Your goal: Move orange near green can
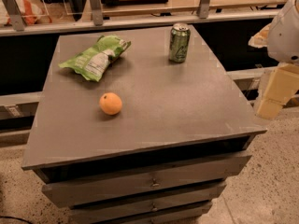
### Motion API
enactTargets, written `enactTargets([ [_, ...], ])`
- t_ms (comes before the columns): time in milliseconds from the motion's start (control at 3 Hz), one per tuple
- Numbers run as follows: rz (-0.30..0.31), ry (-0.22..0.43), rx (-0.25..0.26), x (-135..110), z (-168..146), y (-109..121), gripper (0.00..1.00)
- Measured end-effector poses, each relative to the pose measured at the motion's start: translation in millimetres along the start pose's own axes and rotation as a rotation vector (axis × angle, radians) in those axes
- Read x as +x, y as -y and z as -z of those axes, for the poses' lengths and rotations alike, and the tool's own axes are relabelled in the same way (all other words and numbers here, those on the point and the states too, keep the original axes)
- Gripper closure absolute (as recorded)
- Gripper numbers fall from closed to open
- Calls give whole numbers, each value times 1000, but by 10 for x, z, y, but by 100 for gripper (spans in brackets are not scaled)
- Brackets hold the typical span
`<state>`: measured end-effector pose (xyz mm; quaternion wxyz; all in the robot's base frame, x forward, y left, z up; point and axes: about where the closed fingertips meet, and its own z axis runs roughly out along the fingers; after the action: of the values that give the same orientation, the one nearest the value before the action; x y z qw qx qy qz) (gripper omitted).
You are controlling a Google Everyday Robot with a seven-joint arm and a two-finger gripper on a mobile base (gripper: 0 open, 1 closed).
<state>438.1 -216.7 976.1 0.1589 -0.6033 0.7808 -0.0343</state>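
The orange (110, 103) is a small round fruit resting on the grey cabinet top (187, 101), left of centre and toward the front. The green can (179, 43) stands upright near the back right of the top, well apart from the orange. My gripper (275, 93) shows as a pale yellow part under a white arm shell at the right edge of the view. It hangs beside and off the cabinet's right edge, far from both the orange and the can, with nothing seen in it.
A green-and-white chip bag (95, 57) lies flat at the back left of the top. The cabinet has drawers (149, 181) below its front edge. A rail with metal posts (96, 6) runs behind the cabinet. Speckled floor lies on the right.
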Motion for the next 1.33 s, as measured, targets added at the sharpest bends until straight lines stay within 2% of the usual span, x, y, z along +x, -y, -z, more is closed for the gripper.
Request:
enactTargets([
  [333, 0, 0, 0, 0, 0, 0, 0],
  [667, -26, 34, -1, -45, 5, -28, 0],
  [1000, -121, 135, -14, -217, -82, -248, 0],
  [1333, -197, 291, -62, -557, -323, -575, 0],
])
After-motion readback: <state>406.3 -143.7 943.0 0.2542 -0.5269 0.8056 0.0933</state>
